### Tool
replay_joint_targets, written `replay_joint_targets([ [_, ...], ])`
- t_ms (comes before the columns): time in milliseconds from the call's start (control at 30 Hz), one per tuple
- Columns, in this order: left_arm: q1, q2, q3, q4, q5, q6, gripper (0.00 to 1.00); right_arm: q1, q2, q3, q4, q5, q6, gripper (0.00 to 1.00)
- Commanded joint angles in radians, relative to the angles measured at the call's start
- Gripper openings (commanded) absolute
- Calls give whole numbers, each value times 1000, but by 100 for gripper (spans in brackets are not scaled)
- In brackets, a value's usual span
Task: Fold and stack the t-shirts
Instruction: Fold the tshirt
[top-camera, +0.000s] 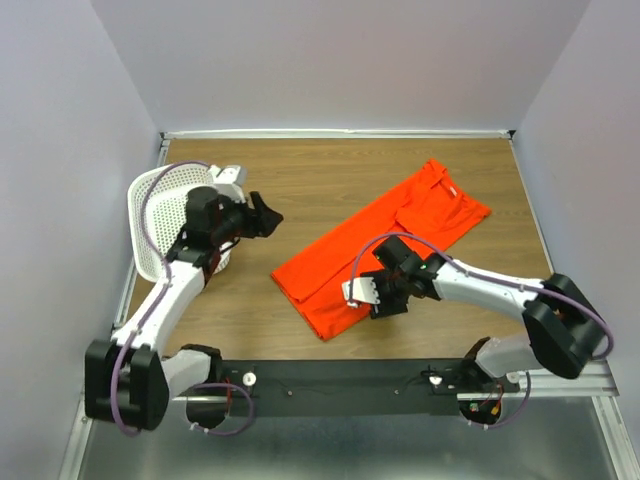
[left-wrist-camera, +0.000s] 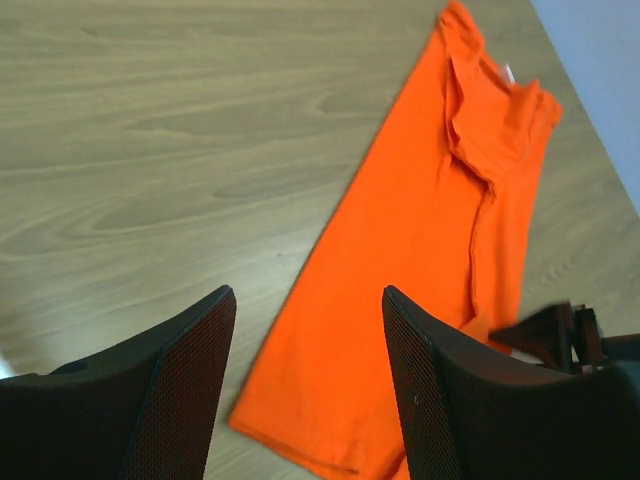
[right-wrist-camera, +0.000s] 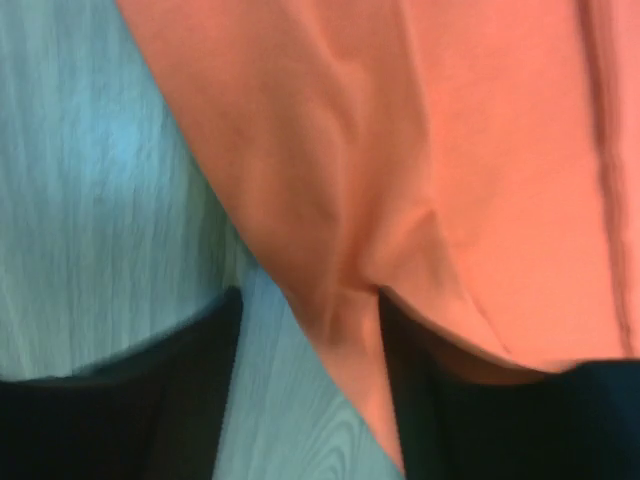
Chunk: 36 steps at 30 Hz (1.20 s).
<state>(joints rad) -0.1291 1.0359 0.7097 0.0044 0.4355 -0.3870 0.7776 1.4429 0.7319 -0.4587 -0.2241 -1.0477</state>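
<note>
The orange-red t-shirt (top-camera: 400, 225) lies on the wooden table as a long narrow band, running from near centre to far right, collar end far right. My left gripper (top-camera: 267, 214) hovers open and empty over bare wood left of the shirt. In the left wrist view its gripper (left-wrist-camera: 308, 292) frames the shirt's (left-wrist-camera: 400, 250) near hem. My right gripper (top-camera: 380, 298) sits low at the shirt's near long edge. In the right wrist view its gripper (right-wrist-camera: 310, 300) has jaws apart, with the cloth edge (right-wrist-camera: 420, 130) lying between them and under the right finger (right-wrist-camera: 470, 420).
A white perforated basket (top-camera: 157, 215) stands at the table's left edge, behind the left arm. Bare wood (top-camera: 330, 175) lies behind the shirt and between the arms. Walls close the table on three sides. A black rail (top-camera: 350, 385) runs along the near edge.
</note>
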Motion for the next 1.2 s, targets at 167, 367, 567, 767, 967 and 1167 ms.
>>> replay_joint_targets([
  [167, -248, 459, 342, 13, -66, 23, 68, -134, -303, 58, 24, -11, 260, 100],
  [367, -340, 887, 776, -147, -121, 132, 65, -754, -303, 131, 213, -282, 714, 100],
  [567, -386, 1229, 1125, -265, -57, 221, 63, -1006, -95, 208, 19, -737, 805, 71],
  [767, -412, 1385, 1272, -282, 8, 237, 62, -1025, -133, 175, 12, -741, 778, 71],
  [967, -415, 1475, 1353, -326, 60, 246, 61, -1051, -125, 176, 8, -767, 781, 71],
  [1167, -415, 1523, 1389, -371, 115, 277, 54, -1080, -118, 176, 3, -790, 778, 71],
])
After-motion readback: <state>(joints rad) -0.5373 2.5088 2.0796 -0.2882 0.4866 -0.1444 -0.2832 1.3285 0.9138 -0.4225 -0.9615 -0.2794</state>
